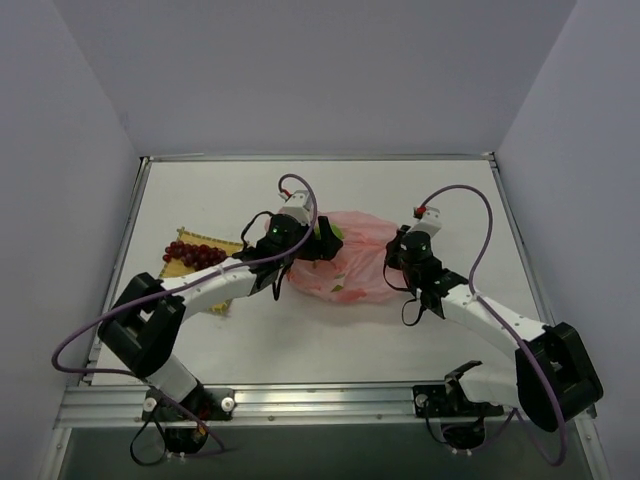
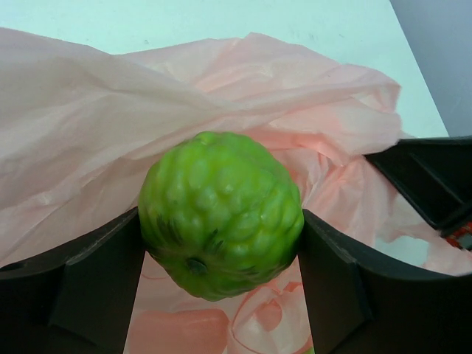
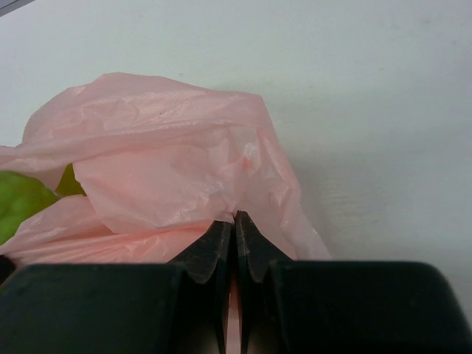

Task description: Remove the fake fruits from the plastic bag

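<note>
Plastic bag (image 1: 352, 268), pink and crumpled, lying on the white table (image 1: 200, 190) between both arms. Bumpy green fruit (image 2: 221, 199) clamped between the fingers of the left gripper (image 2: 221, 228), just over the bag's rumpled folds. Right gripper (image 3: 235, 225) pressed together on a pinch of the bag's film at its right edge. Dark red grape bunch (image 1: 193, 253) lying on the yellow woven mat (image 1: 176, 268), well apart to the left.
</note>
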Action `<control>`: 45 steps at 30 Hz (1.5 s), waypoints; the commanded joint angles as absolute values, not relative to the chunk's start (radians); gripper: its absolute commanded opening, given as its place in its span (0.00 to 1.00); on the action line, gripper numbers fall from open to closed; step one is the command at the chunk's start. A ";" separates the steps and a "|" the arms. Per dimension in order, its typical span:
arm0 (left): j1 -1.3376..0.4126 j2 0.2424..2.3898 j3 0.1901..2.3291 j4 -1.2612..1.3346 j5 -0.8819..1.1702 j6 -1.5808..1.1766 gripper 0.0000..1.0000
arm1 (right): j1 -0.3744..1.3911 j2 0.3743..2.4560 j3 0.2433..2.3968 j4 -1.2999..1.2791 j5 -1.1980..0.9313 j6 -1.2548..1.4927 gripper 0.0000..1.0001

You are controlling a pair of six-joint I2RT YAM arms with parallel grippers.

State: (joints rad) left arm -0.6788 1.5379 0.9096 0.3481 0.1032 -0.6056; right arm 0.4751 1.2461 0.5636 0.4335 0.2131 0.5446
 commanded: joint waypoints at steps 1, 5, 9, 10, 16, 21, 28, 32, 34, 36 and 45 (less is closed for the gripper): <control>-0.661 1.635 1.063 0.439 0.176 -0.606 0.67 | 0.460 1.163 0.557 0.313 0.371 0.511 0.00; -0.655 1.700 1.196 0.385 0.264 -0.580 0.81 | 0.454 1.106 0.551 0.259 0.425 0.499 0.00; -0.637 1.700 1.171 0.383 0.299 -0.577 0.88 | 0.449 1.088 0.540 0.258 0.423 0.495 0.00; -0.634 1.701 1.139 0.396 0.316 -0.584 0.89 | 0.448 1.089 0.540 0.264 0.422 0.494 0.00; -0.621 1.724 1.068 0.417 0.328 -0.612 0.85 | 0.445 1.100 0.537 0.284 0.414 0.491 0.00; -0.623 1.766 1.104 0.341 0.275 -0.577 0.87 | 0.443 1.094 0.523 0.296 0.388 0.486 0.00; -0.699 1.819 1.124 0.324 0.235 -0.540 0.86 | 0.443 1.130 0.497 0.325 0.364 0.512 0.00; -0.753 1.795 1.101 0.262 0.013 -0.476 0.85 | 0.442 1.114 0.480 0.305 0.353 0.528 0.00; -0.752 1.758 1.077 0.255 -0.082 -0.477 0.85 | 0.442 1.091 0.469 0.285 0.344 0.558 0.00; -0.749 1.730 1.074 0.247 -0.216 -0.468 0.85 | 0.442 1.075 0.442 0.281 0.318 0.581 0.00; -0.739 1.608 1.089 0.193 -0.121 -0.416 0.89 | 0.446 1.032 0.383 0.304 0.301 0.608 0.01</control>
